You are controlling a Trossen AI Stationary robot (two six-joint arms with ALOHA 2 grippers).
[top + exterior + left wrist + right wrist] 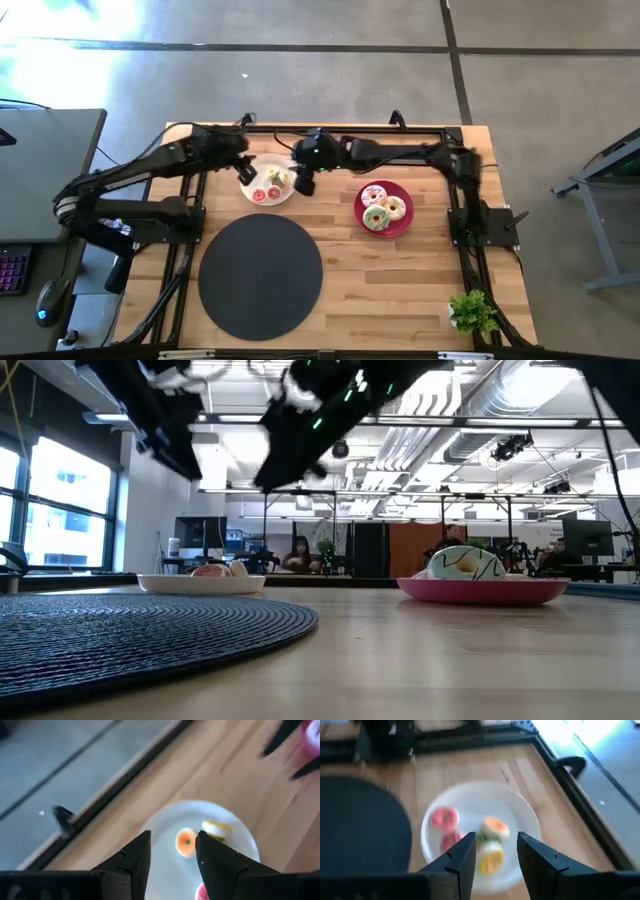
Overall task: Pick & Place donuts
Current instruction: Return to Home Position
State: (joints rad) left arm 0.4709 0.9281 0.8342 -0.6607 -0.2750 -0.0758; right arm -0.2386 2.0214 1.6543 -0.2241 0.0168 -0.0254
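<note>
now, left hand [172,840] and right hand [496,842] parted, empty, over white plate [470,800], small sushi-like pieces below

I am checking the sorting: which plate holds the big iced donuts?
The red plate. Its three donuts are large and iced; the white plate holds only small sushi-like pieces.

You have two plates side by side on the table [400,290]; one cluster of small sushi-like pieces lies on the left plate [285,198], three donuts [383,207] on the right plate [404,190]; the round mat [260,275] sits in front of the left plate; the potted plant [472,312] stands at the front right corner; the left gripper [245,170] hangs over the left plate's rear left rim, the right gripper [305,183] over its right rim.
</note>
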